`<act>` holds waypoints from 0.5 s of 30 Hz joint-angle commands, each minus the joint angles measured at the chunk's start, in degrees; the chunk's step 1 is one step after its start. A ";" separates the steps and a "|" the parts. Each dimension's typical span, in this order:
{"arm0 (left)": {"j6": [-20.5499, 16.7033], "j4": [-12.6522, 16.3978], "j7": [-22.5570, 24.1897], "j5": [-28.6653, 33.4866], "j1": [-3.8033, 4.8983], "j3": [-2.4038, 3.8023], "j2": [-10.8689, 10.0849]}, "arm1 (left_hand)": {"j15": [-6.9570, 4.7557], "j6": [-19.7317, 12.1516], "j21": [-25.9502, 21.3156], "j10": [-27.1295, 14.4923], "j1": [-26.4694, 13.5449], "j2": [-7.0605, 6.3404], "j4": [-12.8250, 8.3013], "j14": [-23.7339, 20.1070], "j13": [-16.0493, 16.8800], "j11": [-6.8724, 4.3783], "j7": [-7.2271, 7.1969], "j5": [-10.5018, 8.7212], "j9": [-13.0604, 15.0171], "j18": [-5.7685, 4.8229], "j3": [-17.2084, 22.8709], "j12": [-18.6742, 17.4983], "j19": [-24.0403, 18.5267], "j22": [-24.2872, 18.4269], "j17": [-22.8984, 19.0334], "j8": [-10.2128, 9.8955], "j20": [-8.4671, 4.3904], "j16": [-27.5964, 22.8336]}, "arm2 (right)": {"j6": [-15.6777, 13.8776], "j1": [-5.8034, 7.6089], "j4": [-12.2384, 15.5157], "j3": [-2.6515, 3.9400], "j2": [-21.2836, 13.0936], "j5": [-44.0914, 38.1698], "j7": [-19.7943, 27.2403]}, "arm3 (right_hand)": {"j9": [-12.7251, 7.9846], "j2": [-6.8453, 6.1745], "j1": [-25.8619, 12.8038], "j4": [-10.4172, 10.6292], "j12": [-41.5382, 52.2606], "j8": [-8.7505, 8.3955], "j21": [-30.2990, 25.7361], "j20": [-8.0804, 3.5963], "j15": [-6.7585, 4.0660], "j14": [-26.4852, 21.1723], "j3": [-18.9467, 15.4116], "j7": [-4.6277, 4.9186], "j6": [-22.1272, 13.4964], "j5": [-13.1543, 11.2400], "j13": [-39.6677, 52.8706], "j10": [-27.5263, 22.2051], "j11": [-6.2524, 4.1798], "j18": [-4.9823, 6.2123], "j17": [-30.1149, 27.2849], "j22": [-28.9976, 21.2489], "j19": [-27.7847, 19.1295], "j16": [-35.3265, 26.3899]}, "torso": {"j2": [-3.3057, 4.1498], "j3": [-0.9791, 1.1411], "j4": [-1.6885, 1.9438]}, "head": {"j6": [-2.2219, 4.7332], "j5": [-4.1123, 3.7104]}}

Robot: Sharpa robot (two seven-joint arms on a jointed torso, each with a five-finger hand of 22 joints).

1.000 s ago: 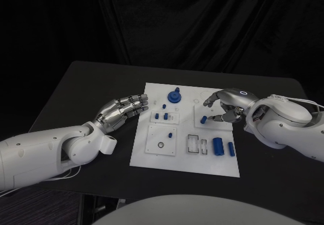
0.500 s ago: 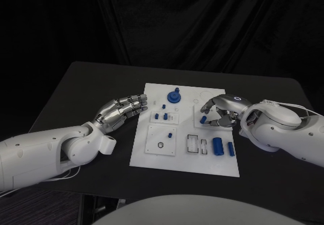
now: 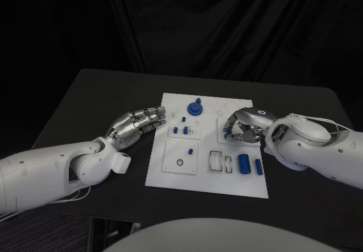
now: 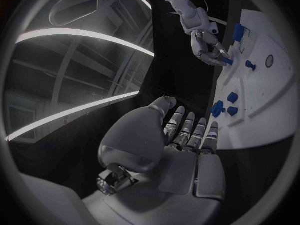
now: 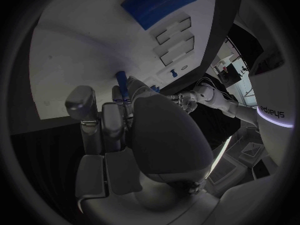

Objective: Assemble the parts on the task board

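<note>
On the task board [image 3: 205,177], near its right edge, the right hand [image 3: 246,126] curled its fingers around a small blue peg [image 3: 227,134], while the left hand [image 3: 138,125] hovered empty beside the board's left edge, fingers apart.

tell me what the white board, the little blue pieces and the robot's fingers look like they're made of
Task board: looks like matte white plastic, flat with even recessed slots; could be painted.
Blue parts, e.g. the large cylinder: likely moulded or printed plastic, uniform saturated colour, dull sheen.
Left hand and right hand: fingers look like silver metal or metallic-coated plastic, showing segmented glints.
</note>
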 commanded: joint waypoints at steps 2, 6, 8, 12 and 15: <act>1.23 -0.04 0.33 0.18 -0.12 0.05 0.20 | 0.31 0.48 0.26 0.15 -0.65 -0.36 -0.05 -0.11 0.06 0.56 2.65 0.11 0.09 -0.73 0.47 0.33 0.50 -0.09 0.05 0.31 -0.01 0.26 | -0.62 -0.16 -0.59 0.03 0.28 -0.57 0.38 | 0.29 0.01 0.75 -0.52 -0.66 0.22 0.32 -0.54 -0.51 0.02 1.43 -0.15 0.68 -0.51 -0.40 1.30 -0.27 -0.92 0.07 6.41 0.07 0.06 | 0.02 0.02 0.06 | 0.00 -0.09; 1.42 -0.08 0.18 0.18 -0.20 0.05 0.16 | 0.31 0.48 0.26 0.15 -0.65 -0.36 -0.05 -0.11 0.06 0.56 2.65 0.11 0.09 -0.73 0.47 0.33 0.50 -0.09 0.05 0.31 -0.01 0.26 | -0.46 -0.18 -0.82 0.03 0.45 -1.10 0.30 | 0.62 -0.16 0.79 -0.89 -0.98 0.37 0.49 -0.72 -0.69 0.02 2.27 -0.30 1.37 -0.75 -0.56 2.52 -0.50 -0.93 0.01 6.42 0.06 -0.04 | 0.03 -0.01 -0.03 | 0.00 0.12; 1.45 -0.08 0.12 0.18 -0.24 0.05 0.07 | 0.31 0.48 0.26 0.15 -0.65 -0.36 -0.05 -0.11 0.06 0.56 2.65 0.11 0.09 -0.73 0.47 0.33 0.50 -0.09 0.05 0.31 -0.01 0.26 | -0.54 -0.18 -0.89 0.04 0.51 -1.24 0.33 | 0.82 -0.25 0.73 -1.05 -1.00 0.50 0.64 -0.81 -0.81 0.06 2.53 -0.42 1.74 -0.84 -0.56 3.13 -0.66 -0.95 0.09 6.45 0.08 -0.04 | 0.02 -0.03 -0.01 | 0.00 0.12; 1.48 -0.06 0.04 0.18 -0.31 0.05 -0.05 | 0.30 0.66 0.23 0.23 -0.72 -0.55 -0.07 -0.13 0.07 0.63 2.72 0.06 0.11 -0.72 0.55 0.48 0.49 -0.14 0.04 0.37 -0.02 0.26 | -0.92 -0.18 -0.84 0.04 0.51 -1.36 0.57 | 1.15 -0.41 0.67 -1.41 -0.91 0.66 0.70 -1.00 -1.05 0.10 2.91 -0.62 2.22 -0.91 -0.44 4.21 -0.98 -0.93 0.10 6.44 0.05 -0.07 | -0.02 -0.06 0.02 | 0.00 0.11; 1.51 -0.02 -0.02 0.18 -0.36 0.05 -0.22 | 0.28 0.84 0.23 0.31 -0.77 -0.67 -0.08 -0.14 0.09 0.70 2.79 0.03 0.14 -0.72 0.64 0.60 0.51 -0.14 0.04 0.44 -0.02 0.28 | -1.65 -0.18 -0.68 0.05 0.42 -1.40 1.04 | 1.54 -0.43 1.05 -2.18 -0.65 0.77 -0.08 -1.26 -1.34 -0.34 3.53 -0.76 2.62 -0.85 -0.18 5.33 -1.32 -0.77 -0.87 6.23 -0.35 -0.62 | 0.00 -0.03 0.00 | 0.00 0.14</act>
